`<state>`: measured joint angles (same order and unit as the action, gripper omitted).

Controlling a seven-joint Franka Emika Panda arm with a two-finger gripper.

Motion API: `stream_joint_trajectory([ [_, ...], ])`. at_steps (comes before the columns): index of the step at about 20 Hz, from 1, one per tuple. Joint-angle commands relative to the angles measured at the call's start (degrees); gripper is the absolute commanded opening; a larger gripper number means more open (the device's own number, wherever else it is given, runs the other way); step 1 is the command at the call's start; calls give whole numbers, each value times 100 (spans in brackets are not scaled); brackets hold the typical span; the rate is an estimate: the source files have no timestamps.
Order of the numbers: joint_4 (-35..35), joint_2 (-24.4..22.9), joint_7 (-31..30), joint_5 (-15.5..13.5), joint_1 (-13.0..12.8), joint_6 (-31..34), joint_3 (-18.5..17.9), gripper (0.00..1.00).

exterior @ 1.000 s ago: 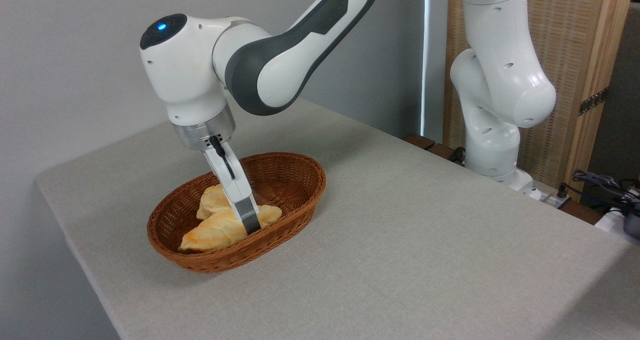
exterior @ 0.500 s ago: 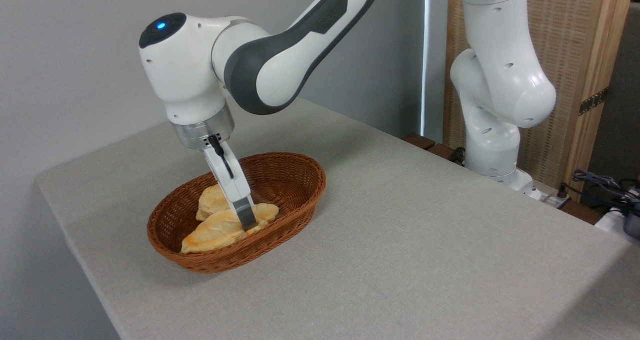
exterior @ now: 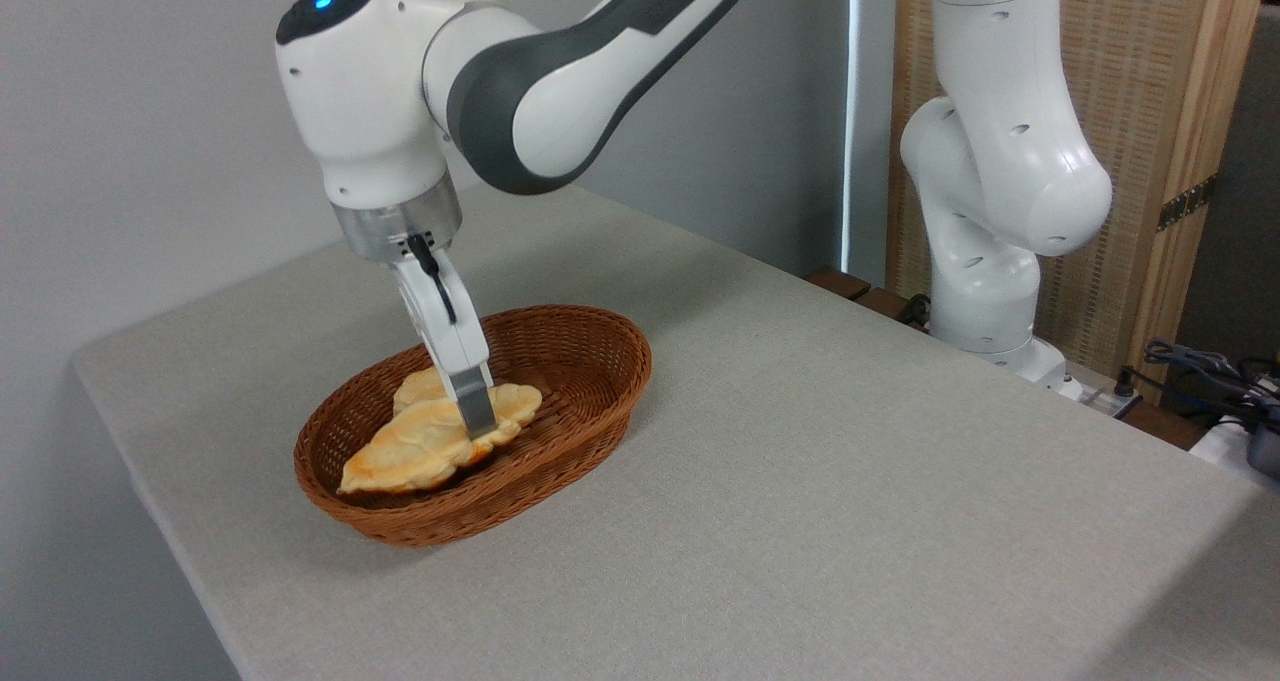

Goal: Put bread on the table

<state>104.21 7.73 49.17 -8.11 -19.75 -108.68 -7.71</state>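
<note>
The gripper (exterior: 477, 421) is clenched on the bread (exterior: 425, 444), which hangs just above the wicker basket's (exterior: 590, 401) floor, inside its rim. Carrying it out and setting it on the table (exterior: 850, 481) remains.

No readable text, label, brand or number appears anywhere; faint lettering on the robot arm (exterior: 640, 21) is illegible.

The arm (exterior: 560, 101) is reached in from upper right, its white wrist (exterior: 365, 111) pointed down with a blue light lit on top. The gripper (exterior: 478, 423) is angled slightly right, its fingers (exterior: 476, 413) clamped on the bread (exterior: 420, 446). The base column (exterior: 985, 161) is seen upright at right.
</note>
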Motion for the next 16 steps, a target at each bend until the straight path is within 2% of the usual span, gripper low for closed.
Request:
stream_joint_trajectory([
  [1,3,-227,-75,-15,-11,93,85,36],
  [8,3,-632,-57,-15,6,303,24,37],
  [10,3,-763,-74,-6,85,400,-3,37],
  [13,3,-790,-66,3,130,576,-310,37],
  [16,3,-790,-13,55,138,620,-713,44],
])
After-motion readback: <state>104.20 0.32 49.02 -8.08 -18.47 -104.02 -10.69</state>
